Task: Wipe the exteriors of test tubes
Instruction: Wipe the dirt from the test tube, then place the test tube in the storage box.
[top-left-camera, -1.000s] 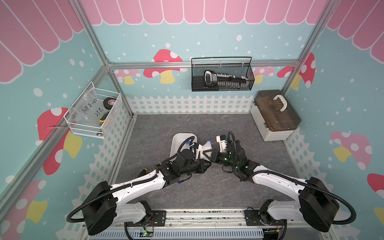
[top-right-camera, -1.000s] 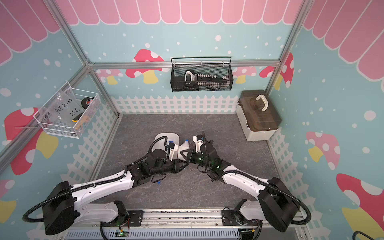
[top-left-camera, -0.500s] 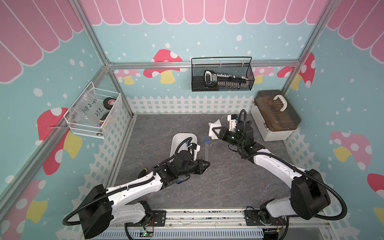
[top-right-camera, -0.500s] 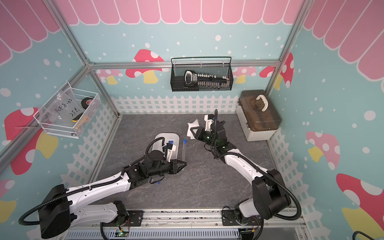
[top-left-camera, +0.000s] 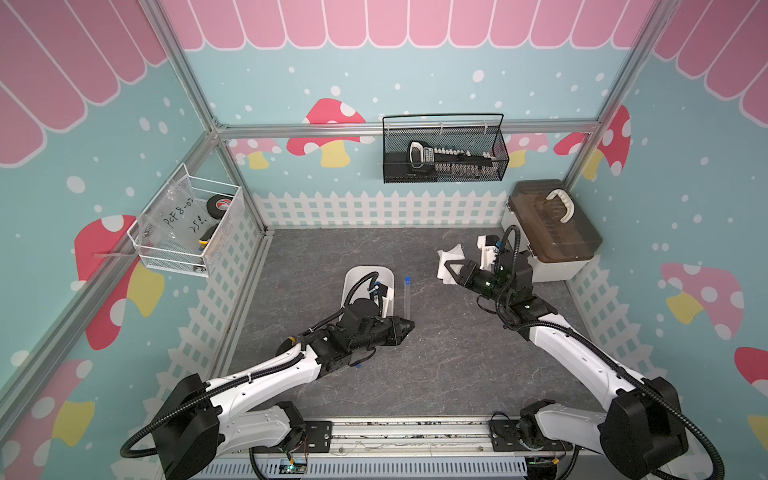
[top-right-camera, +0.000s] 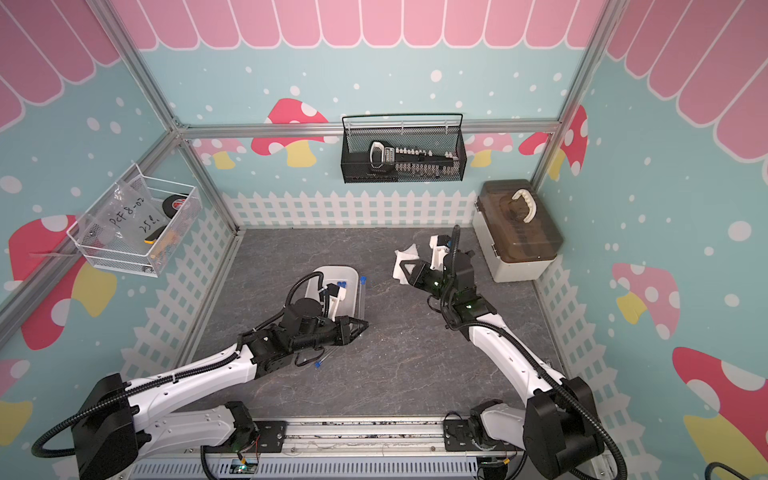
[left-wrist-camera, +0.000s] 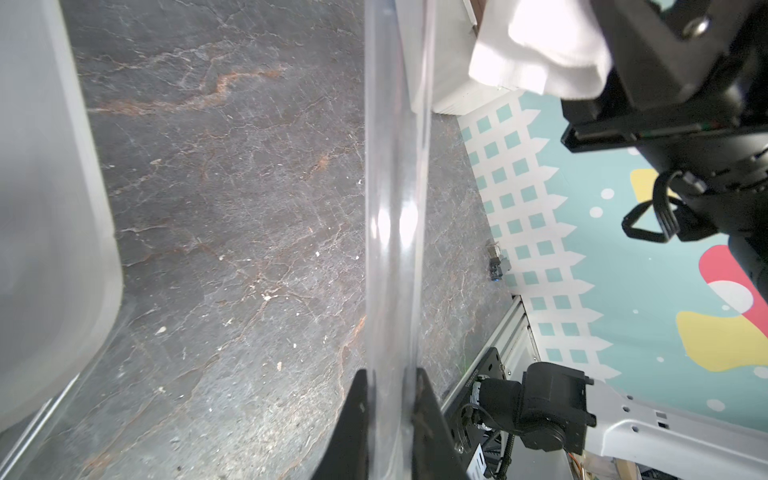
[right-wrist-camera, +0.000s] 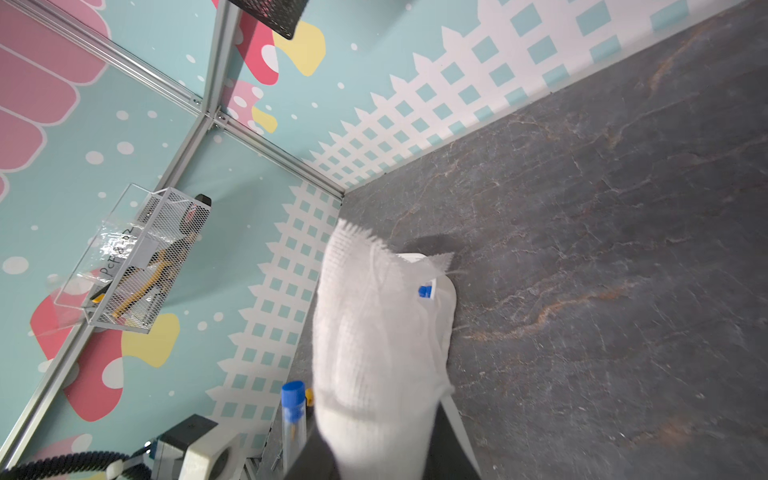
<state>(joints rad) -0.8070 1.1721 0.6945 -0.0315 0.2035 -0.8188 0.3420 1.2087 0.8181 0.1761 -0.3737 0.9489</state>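
The dark, stone-veined table (top-left-camera: 436, 353) carries a white tray (top-left-camera: 357, 276) left of centre and a brown-lidded box (top-left-camera: 552, 224) in the far right corner. Nearer than the tray, a blue-capped tube (top-right-camera: 318, 364) lies flat, partly hidden under the left arm.

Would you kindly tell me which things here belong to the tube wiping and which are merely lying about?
Job: held tube, left gripper, cloth, right gripper, tray with more tubes.
Lying about: black basket, wire basket, lidded box.
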